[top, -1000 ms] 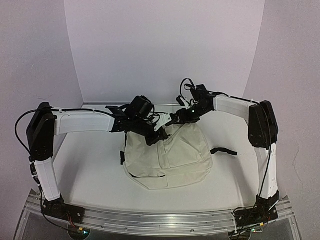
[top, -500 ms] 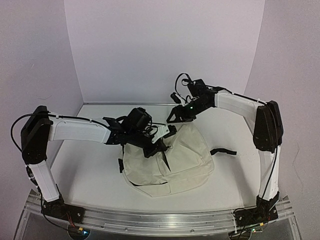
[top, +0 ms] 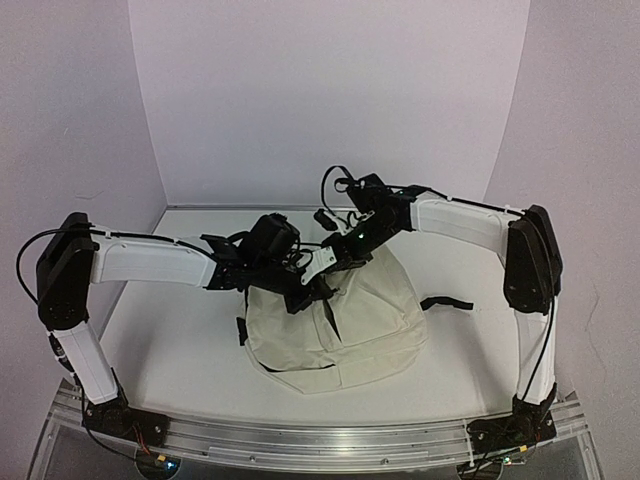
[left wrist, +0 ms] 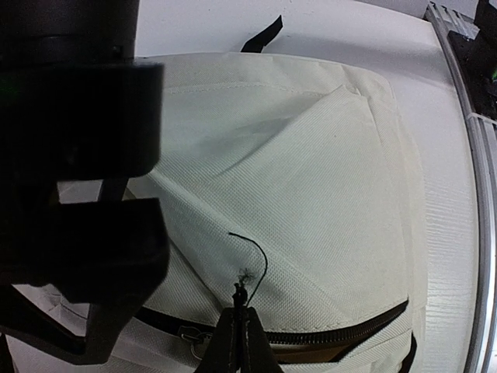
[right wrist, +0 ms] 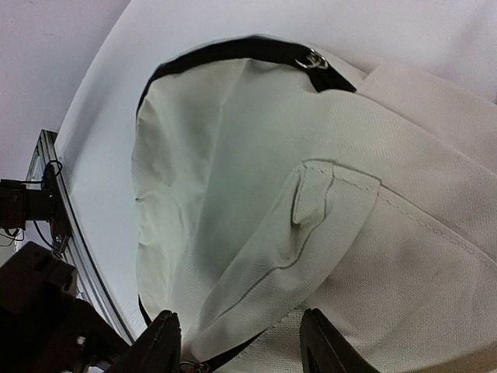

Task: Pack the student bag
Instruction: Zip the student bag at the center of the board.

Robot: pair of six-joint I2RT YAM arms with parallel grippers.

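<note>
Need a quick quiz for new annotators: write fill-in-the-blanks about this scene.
The left gripper is ____ on a thin black cord. The right gripper is ____, its fingers either side of the student bag's edge. The bag's strap is coloured ____. Missing: shut; open; black.

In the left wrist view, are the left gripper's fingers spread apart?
No, the left gripper is shut, its tips pinching a thin black cord over the student bag.
</note>
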